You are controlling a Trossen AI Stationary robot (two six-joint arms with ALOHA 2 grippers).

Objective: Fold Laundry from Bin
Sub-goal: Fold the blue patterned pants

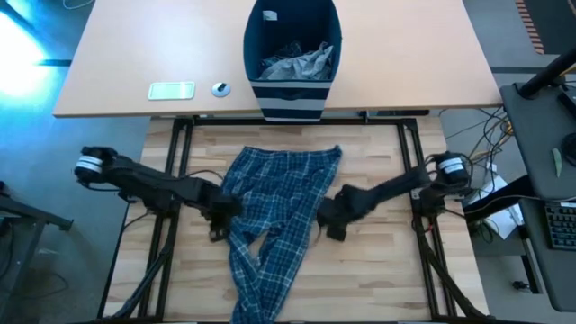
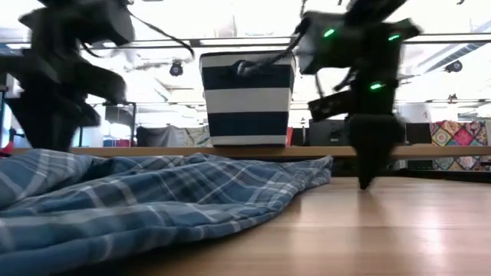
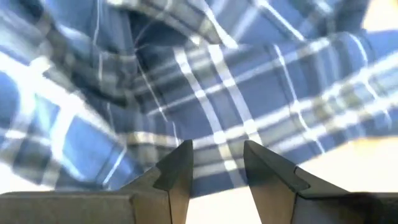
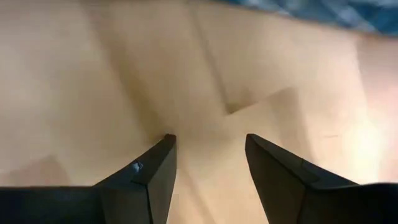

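Two hands down at the desk (image 1: 387, 279), both flanking the plaid trousers (image 1: 274, 216), neither holding anything. Left hand (image 3: 216, 163): fingers parted a moderate gap, plaid cloth right ahead of the tips and just past them, nothing pinched between. Right hand (image 4: 208, 155): fingers parted about the same, only bare wood under and between them, trouser edge a little way beyond the tips. Outward from the hands: trousers lie spread flat between them, waist toward the bin (image 1: 292, 58), legs trailing off toward the near desk edge and crossing over each other. Bin sits well beyond both hands on the far tan desk, with grey laundry (image 1: 297, 63) still bunched inside. Risks, judged: left hand may close on one loose ripple and drag the top layer only, wrinkling the rest; right hand is off the cloth, so closing now would grab air or scrape wood; uneven grabs would skew any fold; the twisted legs may stay crossed; cloth hanging near the edge could slide off if tugged that way.
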